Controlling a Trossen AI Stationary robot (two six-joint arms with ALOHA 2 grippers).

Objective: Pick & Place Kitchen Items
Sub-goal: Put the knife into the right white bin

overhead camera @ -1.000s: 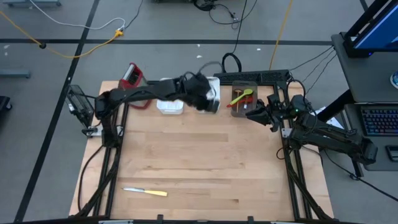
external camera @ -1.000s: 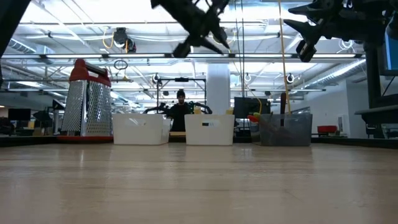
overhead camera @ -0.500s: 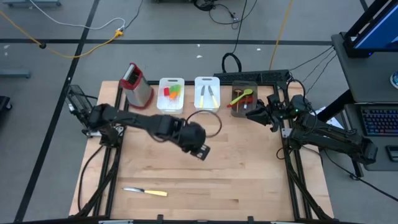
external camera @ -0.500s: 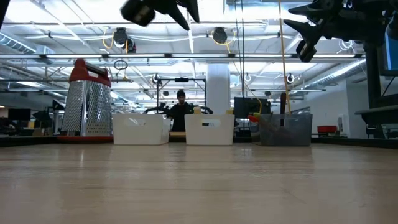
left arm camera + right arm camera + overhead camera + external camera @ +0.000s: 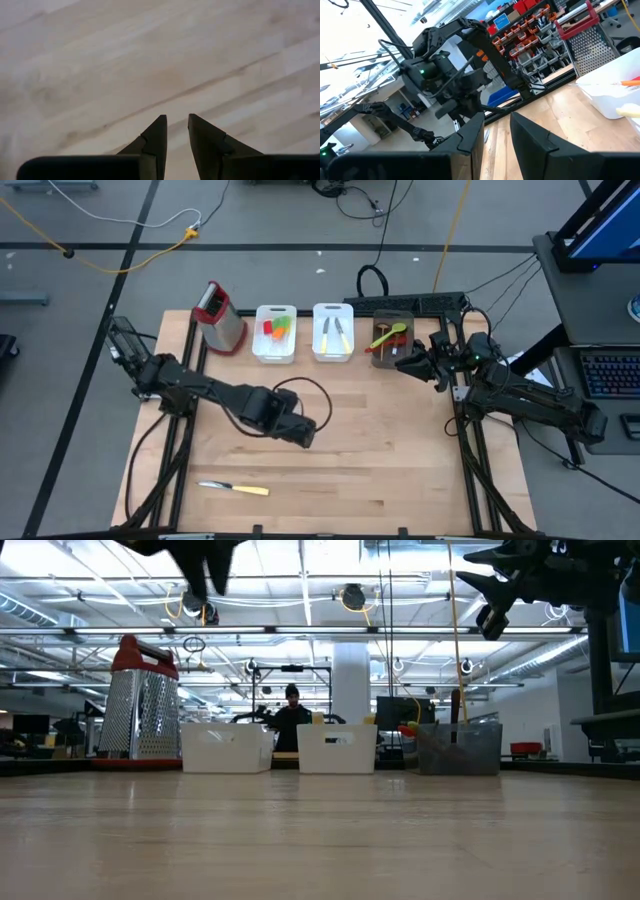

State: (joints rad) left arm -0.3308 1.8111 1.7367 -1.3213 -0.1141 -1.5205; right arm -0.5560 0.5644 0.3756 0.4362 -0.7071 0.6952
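One kitchen item, a knife point(image 5: 235, 488) with a cream-yellow handle, lies flat on the wooden table point(image 5: 400, 470) near its front left corner. Other kitchen items lie in three bins at the far edge. Red, green and orange spatulas are in a white bin point(image 5: 275, 332). Cream-handled knives are in a second white bin point(image 5: 332, 332). A green spoon and wooden spoons are in a dark bin point(image 5: 390, 340). My left gripper point(image 5: 303, 434) point(image 5: 176, 120) points down over bare wood mid-table, slightly open and empty. My right gripper point(image 5: 402, 364) point(image 5: 497, 117) waits raised beside the dark bin, slightly open and empty.
A steel box grater point(image 5: 220, 317) with a red top stands at the far left, beside the white bins. Bare wood stretches between the bins and the knife. The right wrist view shows my left arm point(image 5: 455, 75) across the table. A person point(image 5: 291, 720) is in the room beyond the far edge.
My left gripper has swung from above the white bins at the far edge toward the near edge and somewhat left, out over the middle of the table. It has tipped over to point down. It carries nothing. The knife and the bins have kept still.
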